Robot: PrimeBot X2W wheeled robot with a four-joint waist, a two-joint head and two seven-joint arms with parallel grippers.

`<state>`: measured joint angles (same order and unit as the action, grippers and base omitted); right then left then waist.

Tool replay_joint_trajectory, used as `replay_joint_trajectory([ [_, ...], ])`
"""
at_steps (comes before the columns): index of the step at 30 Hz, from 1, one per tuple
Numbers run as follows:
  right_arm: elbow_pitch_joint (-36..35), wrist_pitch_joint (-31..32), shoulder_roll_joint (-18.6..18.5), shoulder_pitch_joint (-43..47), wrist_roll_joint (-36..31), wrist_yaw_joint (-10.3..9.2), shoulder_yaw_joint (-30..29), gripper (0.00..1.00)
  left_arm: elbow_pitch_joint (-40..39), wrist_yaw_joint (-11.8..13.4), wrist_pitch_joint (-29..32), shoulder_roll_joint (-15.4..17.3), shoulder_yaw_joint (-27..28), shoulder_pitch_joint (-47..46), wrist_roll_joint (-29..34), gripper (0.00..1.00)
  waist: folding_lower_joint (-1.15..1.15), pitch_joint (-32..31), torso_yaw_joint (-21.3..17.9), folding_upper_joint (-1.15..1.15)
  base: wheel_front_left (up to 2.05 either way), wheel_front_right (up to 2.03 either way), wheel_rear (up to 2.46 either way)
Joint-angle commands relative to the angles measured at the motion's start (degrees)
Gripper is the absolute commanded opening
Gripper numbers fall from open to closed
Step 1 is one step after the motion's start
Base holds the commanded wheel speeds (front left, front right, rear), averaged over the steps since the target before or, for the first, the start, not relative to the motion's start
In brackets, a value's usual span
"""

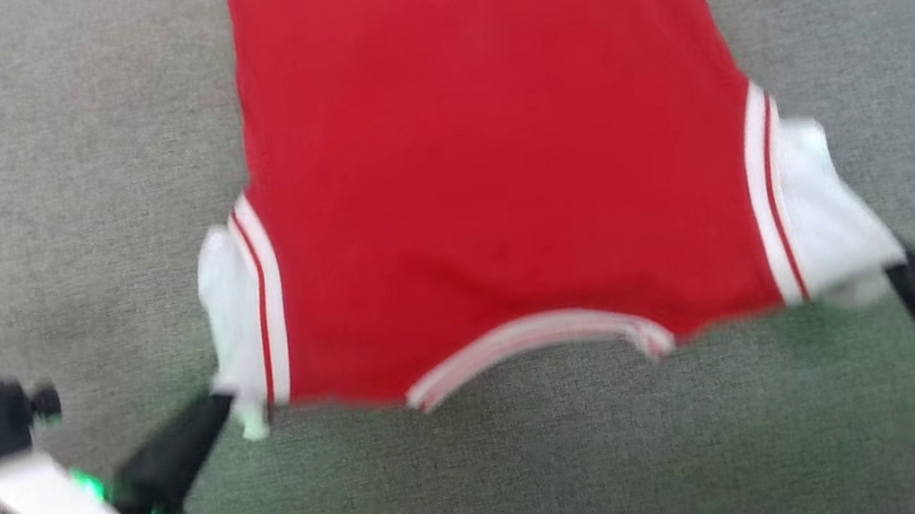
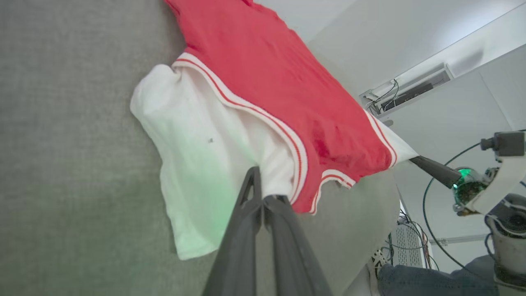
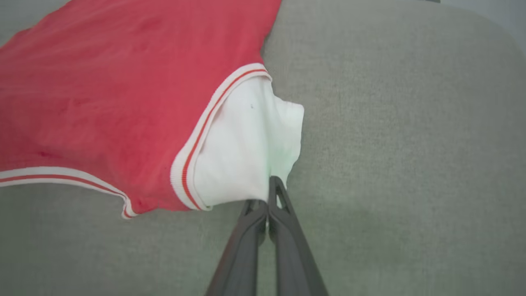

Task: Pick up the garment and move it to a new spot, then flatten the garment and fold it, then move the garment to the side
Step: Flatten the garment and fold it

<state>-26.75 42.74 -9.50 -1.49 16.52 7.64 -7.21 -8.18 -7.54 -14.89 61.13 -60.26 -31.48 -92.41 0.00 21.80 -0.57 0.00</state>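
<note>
Left claw (image 1: 219, 408) sits at lower left of the head view, fingers pressed together, pinching the near edge of the white sleeve (image 1: 226, 300) on that side. Right claw (image 1: 900, 272) at lower right is likewise closed, nipping the other sleeve (image 1: 821, 203). Shirt (image 1: 487, 153) is strung between them, plain red face up and striped collar (image 1: 525, 345) nearest. Its body runs away over the grey table (image 1: 2, 180) and off the top of frame. Head view is blurred. Wrist views are sharper: each shows fingertips shut on sleeve fabric, sleeve bunched toward the grip. Left wrist view adds the table's rounded edge, the right claw at the opposite sleeve tip, and a leg in jeans (image 2: 415, 279) beyond.
</note>
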Motion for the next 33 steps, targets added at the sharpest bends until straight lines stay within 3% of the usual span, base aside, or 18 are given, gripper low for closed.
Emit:
replay_joint_trajectory([
  [1, -1.77, 1.14, 0.44, 2.16, 1.22, -0.29, -0.24, 0.00, -0.66, 0.13, -0.28, 1.00, -0.24, 1.90, 1.08, 0.00, 0.00, -0.35, 0.08, 0.00, 0.00, 0.00, 0.00],
  [9, -10.89, 7.25, 1.95, 17.41, 5.79, -0.22, -1.99, 0.00, -5.09, 0.13, -0.36, 5.24, -1.41, 12.72, 3.89, 0.00, 0.00, -1.21, 0.78, 0.00, 0.00, 0.00, 0.00],
  [12, -13.14, 8.19, 2.54, 21.46, 7.82, -0.22, -2.02, 0.00, -6.69, 0.13, -0.36, 6.02, -0.18, 16.14, 3.93, 0.00, 0.00, -1.06, 0.93, 0.00, 0.00, 0.00, 0.00],
  [15, -13.67, 7.44, 3.07, 22.62, 8.73, -0.22, -2.52, 0.00, -6.55, 0.13, -0.36, 4.80, 1.73, 18.29, 4.59, 0.00, 0.00, -0.78, 1.01, 0.00, 0.00, 0.00, 0.00],
  [25, -0.47, 5.45, 1.94, 16.91, 8.62, -0.22, 0.79, 0.00, -1.63, 0.13, -0.37, -2.14, 3.97, 17.35, 4.65, 0.00, 0.00, 0.33, 0.43, 0.00, 0.00, 0.00, 0.00],
  [31, 6.69, 1.92, 0.87, 14.55, 7.03, -0.22, 2.97, 0.00, 0.01, 0.13, -0.37, -3.83, 4.62, 16.93, 5.15, 0.00, 0.00, 1.10, 0.15, 0.00, 0.00, 0.00, 0.00],
  [32, 7.25, 1.20, 0.60, 14.14, 6.67, -0.22, 3.37, 0.15, 0.08, 0.13, -0.37, -3.95, 4.68, 16.93, 5.13, 0.00, 0.00, 1.19, 0.11, 0.00, 0.00, 0.00, 0.00],
  [33, 7.57, 0.40, 0.60, 13.58, 6.32, -0.22, 3.52, 0.44, 0.05, 0.13, -0.38, -3.98, 4.79, 16.99, 5.08, 0.00, 0.00, 1.25, 0.04, 0.00, 0.00, 0.00, 0.00],
])
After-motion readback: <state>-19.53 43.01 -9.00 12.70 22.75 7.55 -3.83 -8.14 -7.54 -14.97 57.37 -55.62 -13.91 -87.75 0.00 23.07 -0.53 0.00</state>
